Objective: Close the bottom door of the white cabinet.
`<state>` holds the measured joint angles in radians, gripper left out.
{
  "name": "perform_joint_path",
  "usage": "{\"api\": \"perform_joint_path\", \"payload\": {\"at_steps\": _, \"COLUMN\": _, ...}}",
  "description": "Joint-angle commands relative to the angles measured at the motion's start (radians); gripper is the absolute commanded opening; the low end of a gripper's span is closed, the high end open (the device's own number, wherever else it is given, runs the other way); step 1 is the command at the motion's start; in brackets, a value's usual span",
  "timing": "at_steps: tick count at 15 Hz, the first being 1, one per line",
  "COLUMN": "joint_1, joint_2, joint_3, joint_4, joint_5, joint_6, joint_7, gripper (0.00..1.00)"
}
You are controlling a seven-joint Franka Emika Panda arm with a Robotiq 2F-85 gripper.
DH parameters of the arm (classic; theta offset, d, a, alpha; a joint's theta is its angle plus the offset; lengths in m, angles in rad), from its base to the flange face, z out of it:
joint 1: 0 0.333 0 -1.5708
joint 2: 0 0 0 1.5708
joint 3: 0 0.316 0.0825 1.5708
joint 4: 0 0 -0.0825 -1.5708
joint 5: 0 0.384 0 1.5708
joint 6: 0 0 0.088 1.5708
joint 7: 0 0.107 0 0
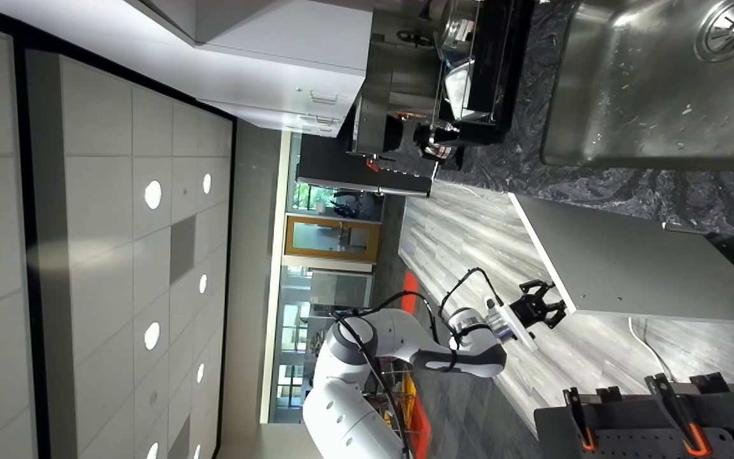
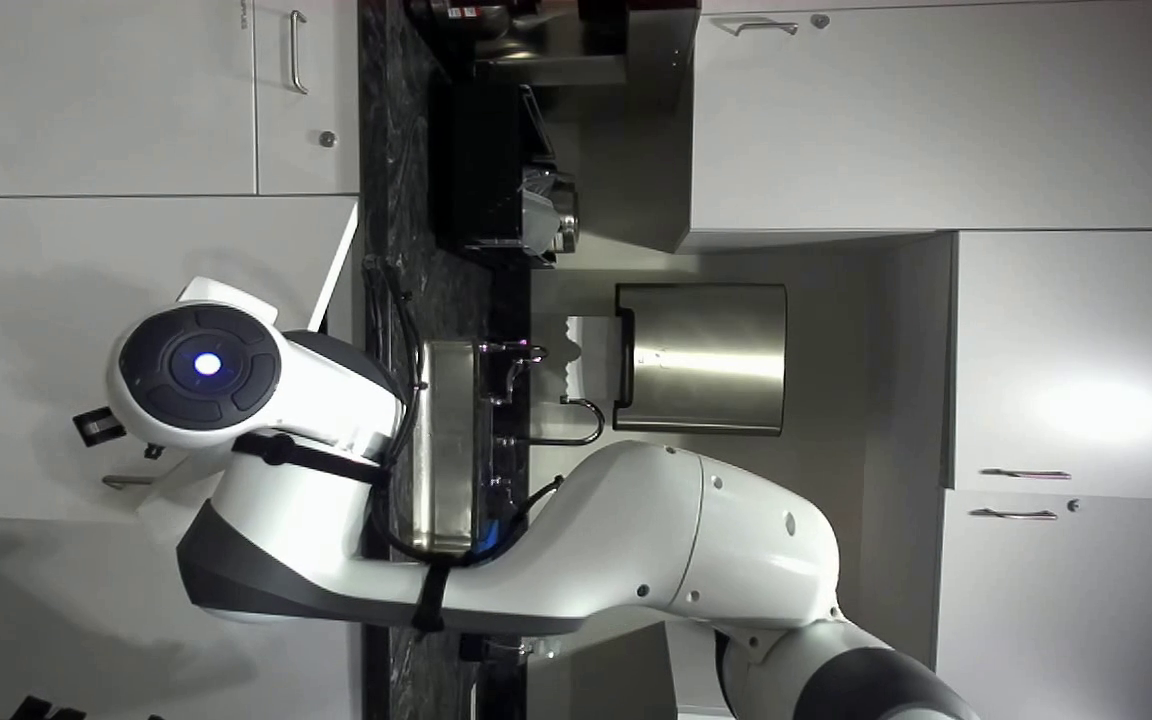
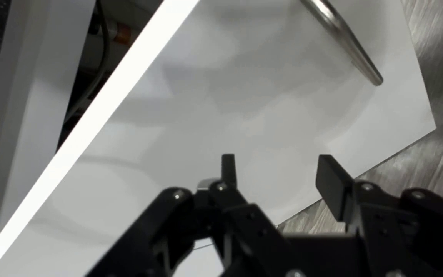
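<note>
Wrist view: the gripper is being held, jaws spread, near the outer face of the door; contact cannot be told. In an exterior view, the door is being seen ajar below the counter.

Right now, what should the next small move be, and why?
I would probably ease the open claw forward against the bottom door: the door stands open, and the claw faces its outer side, where the handle is, so a gentle push may swing it shut.
</note>
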<state>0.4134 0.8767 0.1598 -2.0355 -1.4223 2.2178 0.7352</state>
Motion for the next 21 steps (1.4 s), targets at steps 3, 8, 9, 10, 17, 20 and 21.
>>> {"api": "perform_joint_path", "payload": {"at_steps": 3, "joint_1": -0.035, "joint_2": 0.051, "joint_3": 0.0, "joint_4": 0.045, "joint_5": -0.057, "joint_6": -0.053, "joint_7": 0.01, "gripper": 0.12}}
{"api": "perform_joint_path", "payload": {"at_steps": 8, "joint_1": -0.051, "joint_2": 0.056, "joint_3": -0.002, "joint_4": 0.03, "joint_5": -0.051, "joint_6": -0.123, "joint_7": 0.021, "gripper": 0.0}}
{"api": "perform_joint_path", "payload": {"at_steps": 9, "joint_1": -0.052, "joint_2": 0.057, "joint_3": -0.003, "joint_4": 0.031, "joint_5": -0.051, "joint_6": -0.129, "joint_7": 0.025, "gripper": 0.0}}
{"api": "perform_joint_path", "payload": {"at_steps": 10, "joint_1": -0.053, "joint_2": 0.059, "joint_3": -0.006, "joint_4": 0.031, "joint_5": -0.053, "joint_6": -0.135, "joint_7": 0.029, "gripper": 0.0}}
{"api": "perform_joint_path", "payload": {"at_steps": 17, "joint_1": -0.084, "joint_2": 0.082, "joint_3": -0.043, "joint_4": 0.042, "joint_5": -0.087, "joint_6": -0.167, "joint_7": 0.13, "gripper": 0.0}}
{"api": "perform_joint_path", "payload": {"at_steps": 20, "joint_1": -0.116, "joint_2": 0.096, "joint_3": -0.063, "joint_4": 0.059, "joint_5": -0.102, "joint_6": -0.182, "joint_7": 0.186, "gripper": 0.0}}
{"api": "perform_joint_path", "payload": {"at_steps": 21, "joint_1": -0.127, "joint_2": 0.102, "joint_3": -0.066, "joint_4": 0.069, "joint_5": -0.106, "joint_6": -0.184, "joint_7": 0.201, "gripper": 0.0}}
